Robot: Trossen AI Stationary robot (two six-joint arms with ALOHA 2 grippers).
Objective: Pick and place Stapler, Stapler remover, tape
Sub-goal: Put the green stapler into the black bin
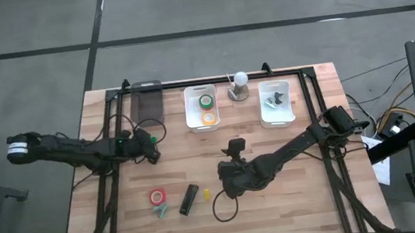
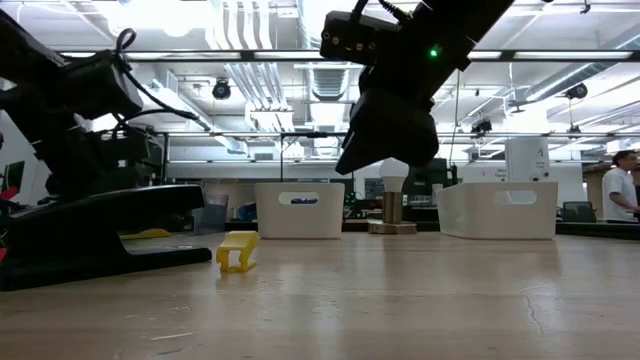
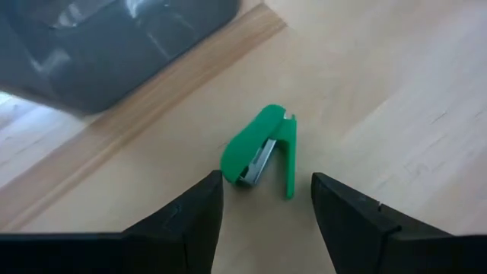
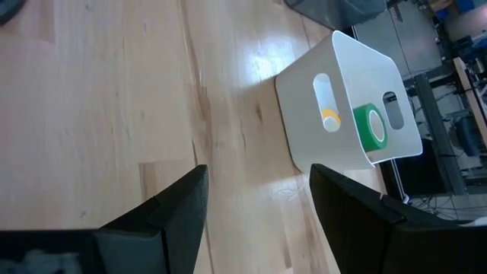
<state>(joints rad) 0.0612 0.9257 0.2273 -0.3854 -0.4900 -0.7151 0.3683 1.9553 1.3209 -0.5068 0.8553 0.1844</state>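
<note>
The black stapler (image 1: 189, 199) lies flat near the table's near edge and looms at the left of the low view (image 2: 90, 235). The red tape roll (image 1: 158, 195) lies to its left, with a small green piece (image 1: 159, 210) beside it. A small yellow piece (image 1: 207, 193) (image 2: 238, 250) lies to the stapler's right. Green tape (image 1: 206, 100) and orange tape (image 1: 208, 118) sit in a white bin (image 1: 191, 110). My left gripper (image 1: 151, 150) (image 3: 266, 179) is open above a small green stapler-like tool (image 3: 259, 152), one finger on either side, touching nothing. My right gripper (image 1: 229, 183) (image 4: 259, 171) is open and hangs empty above the table, right of the yellow piece.
A second white bin (image 1: 275, 102) holds a black item and a pale one. A bulb-shaped object on a base (image 1: 239, 87) stands between the bins. A dark tray (image 1: 145, 101) (image 3: 91, 46) sits at the far left. A black frame (image 1: 306, 89) runs around the table. A person (image 2: 622, 185) stands in the room behind.
</note>
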